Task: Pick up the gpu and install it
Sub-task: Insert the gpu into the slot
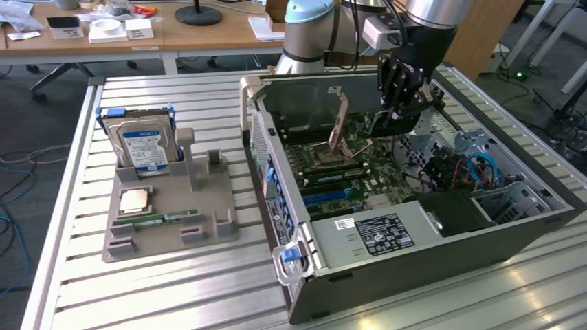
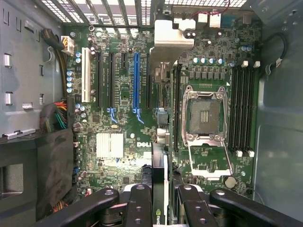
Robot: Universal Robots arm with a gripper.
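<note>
**Graphics card held on edge above the open computer**

Computer case [image 1: 440, 261] lies on its side on the slatted surface [image 1: 137, 295] with the side panel off. This turns the motherboard [image 2: 123, 94] face up, so an arm working from above can reach its slots. The claw [image 1: 399, 113] hangs inside the case opening, pointing down at the board.

The graphics card [image 2: 159, 189] sits between the claw's two fingers, which are closed narrowly on its flat faces. In the wrist view it appears edge-on as a thin dark strip running away from the camera. It lies roughly parallel to the long expansion slots, and the blue slot [image 2: 136, 80] is just to one side of it. Gripping the card by its faces probably leaves its lower connector edge free to meet a slot. In the exterior view the card appears clear of the board, though the gap cannot be judged closely.

The empty processor socket [image 2: 204, 116] stands open, with its metal frame raised.

At the exterior view's left, well apart from the case, a grey parts holder [image 1: 165, 227] keeps the other parts in moulded seats. A hard drive [image 1: 142, 144] stands upright in it, a processor chip [image 1: 136, 199] lies flat, and a memory stick [image 1: 165, 218] lies in its groove.
</note>
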